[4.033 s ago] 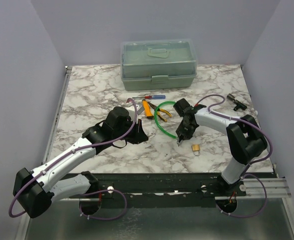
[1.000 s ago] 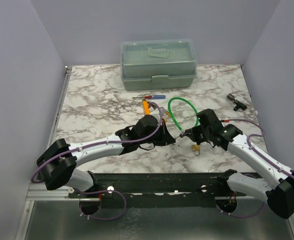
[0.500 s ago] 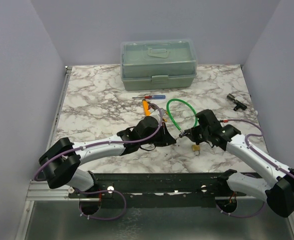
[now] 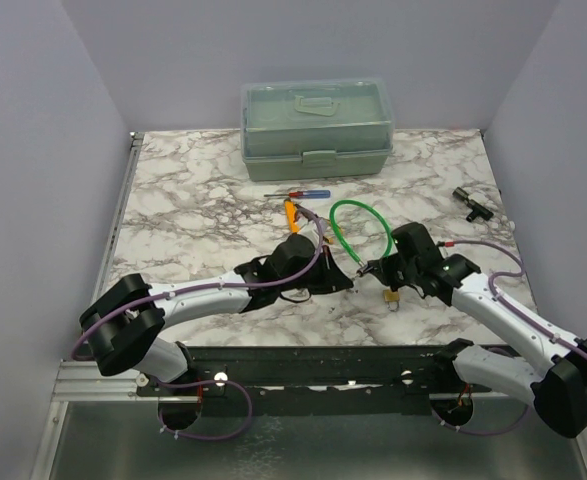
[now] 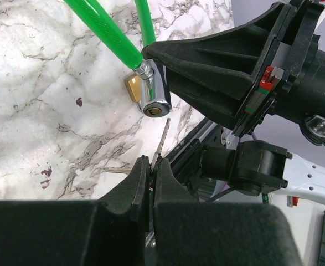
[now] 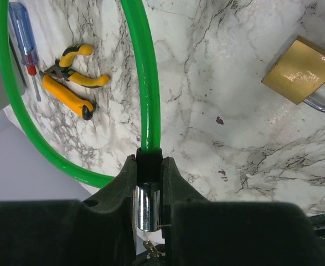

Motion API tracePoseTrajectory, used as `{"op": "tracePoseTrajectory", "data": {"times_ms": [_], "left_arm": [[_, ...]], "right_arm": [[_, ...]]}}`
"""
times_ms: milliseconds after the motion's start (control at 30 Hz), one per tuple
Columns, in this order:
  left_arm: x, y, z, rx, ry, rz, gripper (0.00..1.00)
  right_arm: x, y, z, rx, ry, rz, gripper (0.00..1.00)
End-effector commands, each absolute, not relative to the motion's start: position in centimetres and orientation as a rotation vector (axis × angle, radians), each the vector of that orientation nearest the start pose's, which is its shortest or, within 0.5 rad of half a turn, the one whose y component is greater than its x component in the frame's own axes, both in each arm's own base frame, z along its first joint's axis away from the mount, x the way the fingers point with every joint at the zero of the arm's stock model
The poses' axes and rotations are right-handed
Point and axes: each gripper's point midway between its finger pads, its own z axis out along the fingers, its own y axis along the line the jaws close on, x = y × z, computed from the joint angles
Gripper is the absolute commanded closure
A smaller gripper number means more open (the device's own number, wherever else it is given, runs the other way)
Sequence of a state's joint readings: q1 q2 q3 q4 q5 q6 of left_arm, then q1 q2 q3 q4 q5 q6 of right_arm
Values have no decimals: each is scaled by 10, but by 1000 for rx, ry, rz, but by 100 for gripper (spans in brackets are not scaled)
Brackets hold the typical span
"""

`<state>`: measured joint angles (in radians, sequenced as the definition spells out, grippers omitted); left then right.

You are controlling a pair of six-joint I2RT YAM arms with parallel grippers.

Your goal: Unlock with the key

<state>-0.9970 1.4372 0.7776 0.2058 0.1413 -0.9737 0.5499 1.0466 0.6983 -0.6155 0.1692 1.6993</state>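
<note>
**While one arm steadies the lock, the other aims the key**

Because the keyway has to face the incoming blade, the right gripper (image 6: pixel 149 162) is closed narrow around the chrome barrel (image 6: pixel 148 208) of the cable lock. It grips just where the green cable (image 6: pixel 145 83) enters the barrel. That leaves the loop trailing toward the far side of the table (image 4: pixel 173 190) and turns the barrel's open end leftward, toward the other arm.

In the left wrist view that end shows its keyhole (image 5: pixel 155 111) plainly. The left gripper (image 5: pixel 153 166) is pinched tight on the bow of the key (image 5: pixel 162 139), so only the thin blade stands out beyond the fingertips. Held this way, the whole blade is free to enter the lock. Its tip sits just short of the keyhole, a little to one side and slightly tilted, and it is not yet inserted.

In the overhead view the two grippers meet near the middle of the table, and the key lies between them.

The brass padlock (image 6: pixel 300 69) lies flat on the marble under the right arm, gripped by neither. The pliers (image 6: pixel 73 91) and screwdriver (image 6: pixel 26 33) lie farther off beyond the loop.

My reading is that the next move needs a small correction to bring the blade in line with the slot, then a straight push.
</note>
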Motion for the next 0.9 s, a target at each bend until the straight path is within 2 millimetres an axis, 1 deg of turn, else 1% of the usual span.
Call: {"op": "tracePoseTrajectory", "data": {"times_ms": [0,200,367,600,867], "left_arm": [[176,-389,144,40,2334,-1362,100],[171,-387,143,-65,2354,-1460,100],[171,-389,145,-79,2344,-1501,100],[171,-391,138,-65,2349,-1496,100],[174,-390,132,-71,2352,-1469,100]], "right_arm": [[252,161,123,1462,2106,732,100],[253,161,124,1440,2092,761,100],[253,163,123,1427,2098,772,100],[253,167,124,1396,2114,797,100],[252,167,124,1385,2113,807,100]]}}
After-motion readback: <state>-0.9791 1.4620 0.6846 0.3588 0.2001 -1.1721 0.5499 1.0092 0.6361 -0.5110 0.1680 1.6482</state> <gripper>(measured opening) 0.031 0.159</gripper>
